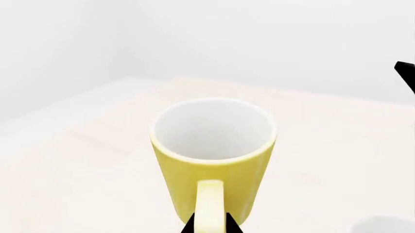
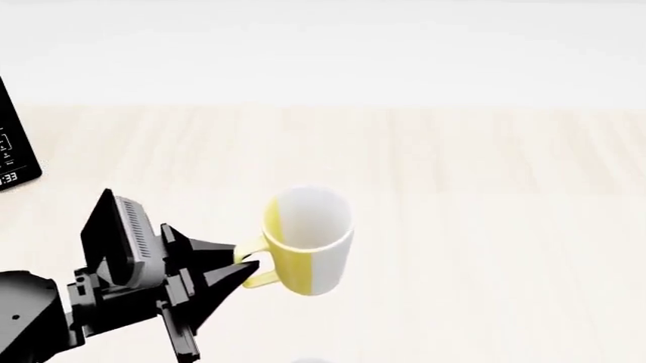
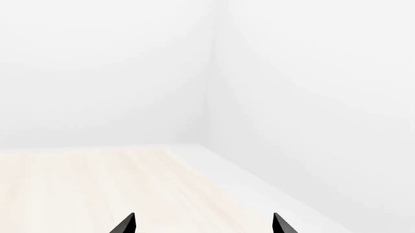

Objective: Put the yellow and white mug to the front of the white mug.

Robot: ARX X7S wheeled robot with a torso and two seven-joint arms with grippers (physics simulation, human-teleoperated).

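A: Nearest the robot, why is the left gripper (image 2: 240,266) coming in from nine o'clock?

B: The yellow and white mug (image 2: 308,240) has its yellow handle (image 2: 257,271) turned that way. The fingers (image 2: 224,249) are closed on that handle, one either side, as the left wrist view confirms.

A: And the mug itself?

B: At three o'clock of the fingertips, upright, about mid-worktop (image 2: 485,189); whether it rests or hangs just above, I cannot tell.

A: The right gripper (image 3: 204,224)?

B: Spread apart, holding nothing. The white mug is only partly visible.
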